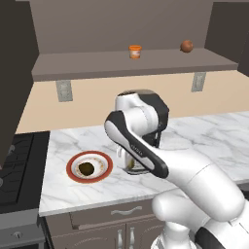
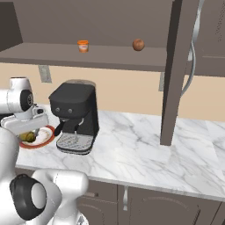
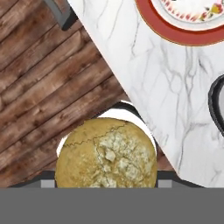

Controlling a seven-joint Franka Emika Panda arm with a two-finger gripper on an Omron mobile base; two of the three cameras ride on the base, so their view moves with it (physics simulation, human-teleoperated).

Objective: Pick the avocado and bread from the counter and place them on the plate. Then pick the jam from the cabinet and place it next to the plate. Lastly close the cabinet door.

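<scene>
While arm hides pincer, bread [image 3: 106, 153] held, plate [image 3: 153, 24] cropped

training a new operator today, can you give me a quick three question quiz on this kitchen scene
1. True or false: the avocado already lies on the plate.
2. What is the end effector gripping? A) the jam B) the bread C) nothing
3. Fill in: on the open cabinet shelf, the jam stands well apart from a reddish-brown ____.

Key:
1. True; it sits in the plate's cream centre.
2. B; the hand view shows the bread held in the end effector, with the counter edge and the plate's red rim beyond it.
3. ball.
</scene>
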